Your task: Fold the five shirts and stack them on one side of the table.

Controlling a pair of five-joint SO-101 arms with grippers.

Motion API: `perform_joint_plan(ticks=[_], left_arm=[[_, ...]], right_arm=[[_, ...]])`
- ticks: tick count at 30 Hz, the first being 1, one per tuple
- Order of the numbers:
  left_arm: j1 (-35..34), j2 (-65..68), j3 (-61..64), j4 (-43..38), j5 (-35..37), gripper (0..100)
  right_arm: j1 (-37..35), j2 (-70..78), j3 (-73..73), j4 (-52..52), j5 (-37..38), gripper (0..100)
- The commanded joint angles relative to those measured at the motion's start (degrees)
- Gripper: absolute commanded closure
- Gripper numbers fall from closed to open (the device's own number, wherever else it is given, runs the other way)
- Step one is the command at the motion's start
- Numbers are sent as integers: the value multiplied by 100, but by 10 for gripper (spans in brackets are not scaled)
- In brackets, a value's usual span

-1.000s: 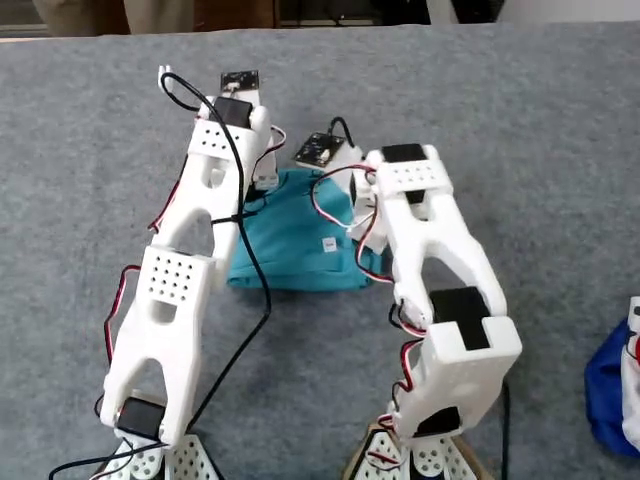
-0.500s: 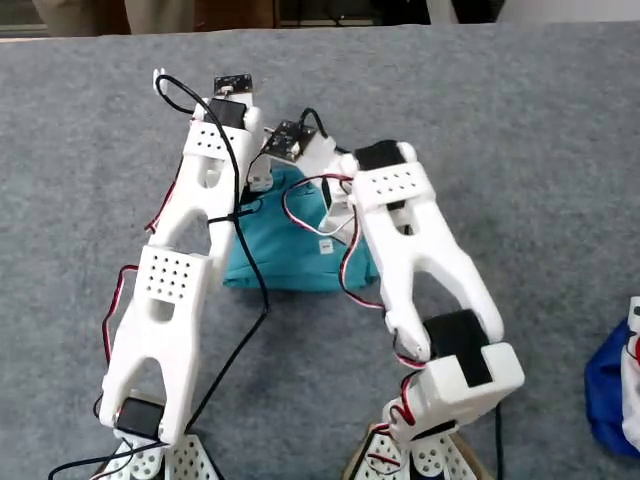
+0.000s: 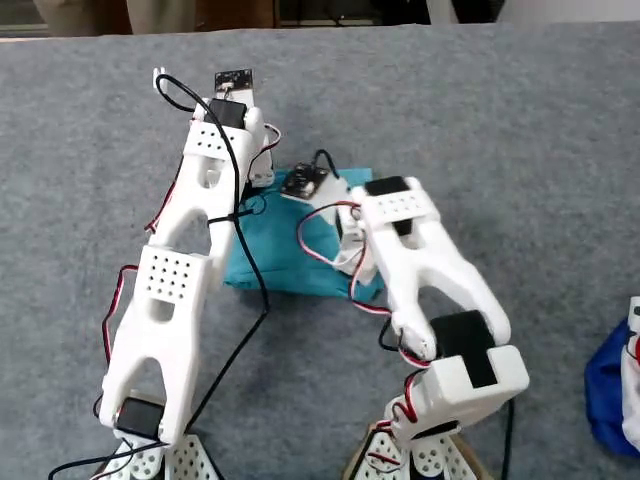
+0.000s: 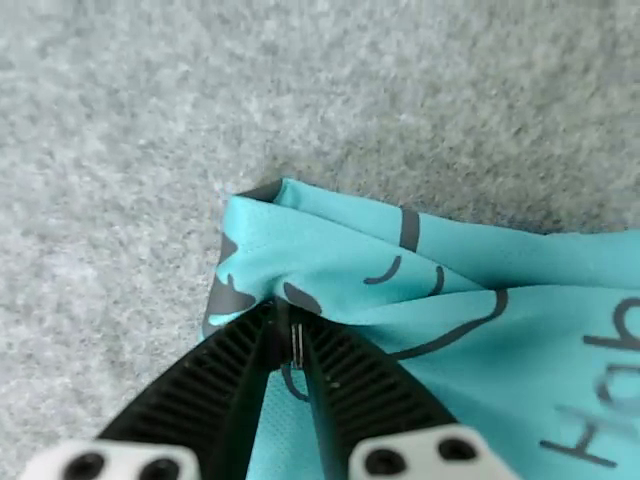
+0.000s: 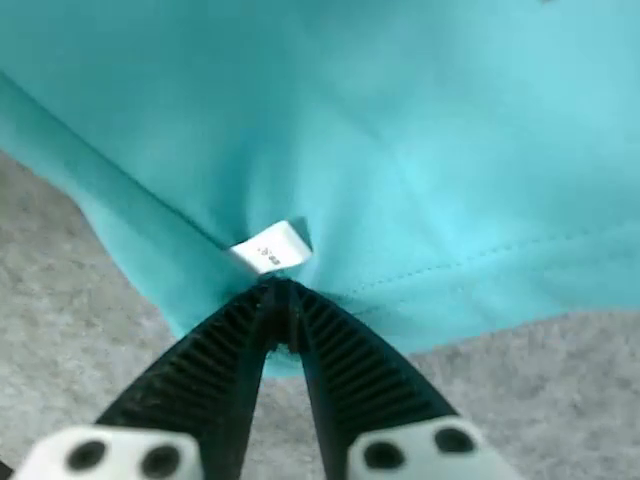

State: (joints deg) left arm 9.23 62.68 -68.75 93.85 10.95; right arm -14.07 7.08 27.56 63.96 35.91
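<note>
A grey carpeted surface [image 3: 520, 150] seen from above, with a bundle of blue and white cloth [image 3: 610, 385] at its right edge. A teal shirt [image 3: 285, 245] lies near the middle between two white arms, which cover its left edge and much of its right half. A black cable [image 3: 267, 308] crosses it.

The left tool [image 4: 288, 335] is clenched on a bunched fold at one printed corner. The right tool [image 5: 283, 300] is clenched on the hem beside a white label [image 5: 272, 247].

Over the last second the right arm has drawn back from the shirt's far edge towards its near edge; the left arm has barely shifted.

The shirt's long axis runs roughly side to side.
</note>
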Motion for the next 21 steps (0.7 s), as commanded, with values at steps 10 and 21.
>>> perform_joint_plan(ticks=[10, 21], left_arm=[[-70, 277, -62, -290, -35, 981], [18, -215, -870, 352, -105, 958]], right_arm=[[453, -92, 4, 26, 396, 993], [295, -391, -1147, 791, 387, 993]])
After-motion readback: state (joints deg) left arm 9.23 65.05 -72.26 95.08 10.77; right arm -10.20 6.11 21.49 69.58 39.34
